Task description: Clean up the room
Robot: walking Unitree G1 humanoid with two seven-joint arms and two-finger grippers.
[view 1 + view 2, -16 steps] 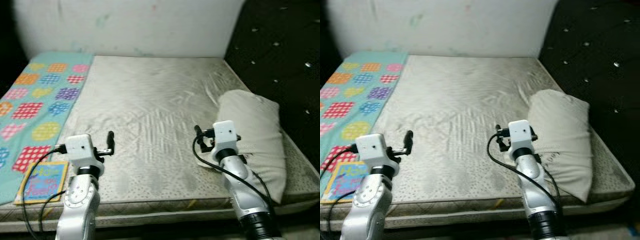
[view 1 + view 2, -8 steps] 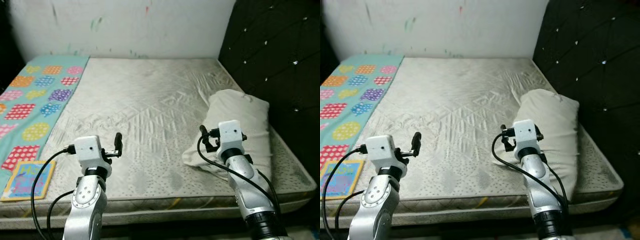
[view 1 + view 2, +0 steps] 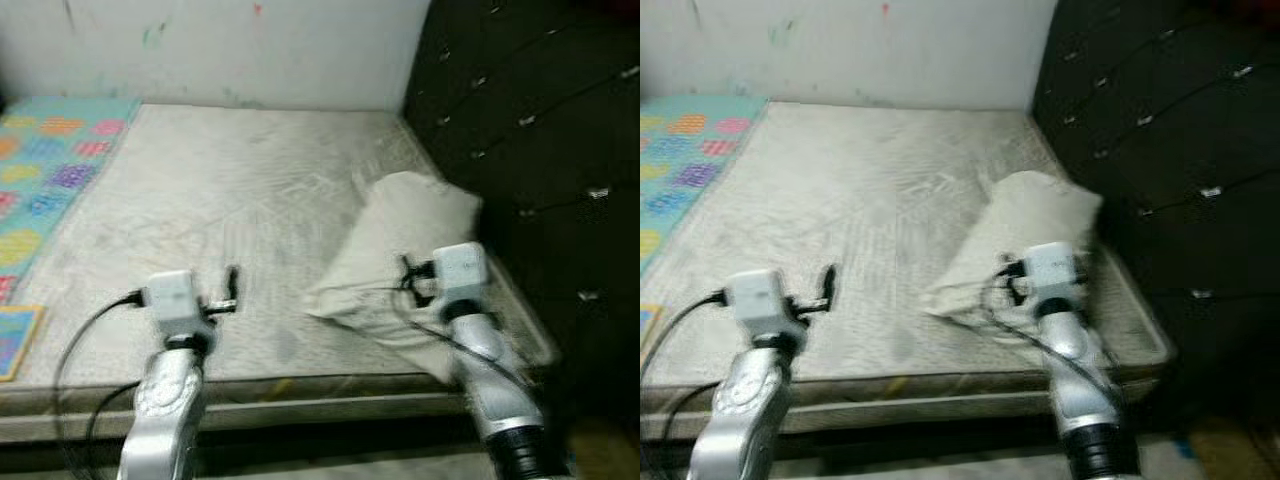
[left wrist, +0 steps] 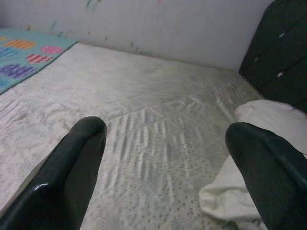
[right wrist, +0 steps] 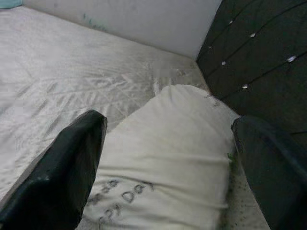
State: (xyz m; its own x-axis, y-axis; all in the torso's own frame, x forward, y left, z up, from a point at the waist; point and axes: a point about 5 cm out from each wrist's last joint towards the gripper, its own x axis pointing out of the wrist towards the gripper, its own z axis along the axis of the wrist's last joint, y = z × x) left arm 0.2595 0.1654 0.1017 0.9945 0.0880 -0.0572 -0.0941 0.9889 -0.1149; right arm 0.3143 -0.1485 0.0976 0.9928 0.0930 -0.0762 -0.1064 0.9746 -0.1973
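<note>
Pillow (image 5: 168, 139), off-white and rumpled, lies straight ahead of the right gripper (image 5: 168, 158), between and just beyond its two black fingers (image 5: 72, 158), which are spread wide apart and touching nothing. Faint printed lettering runs across the pillow's near end, closest to that gripper. Past the pillow and to the gripper's right stands a dark tufted headboard (image 3: 530, 130) with shiny buttons. The left gripper (image 4: 168, 163) hovers over the bare grey mattress (image 3: 220, 200), its fingers also parted with nothing between them; the pillow's corner sits just beside its right finger. Far off to that gripper's left lies a turquoise blanket (image 3: 45, 170) with coloured patches. The head views are blurred.
</note>
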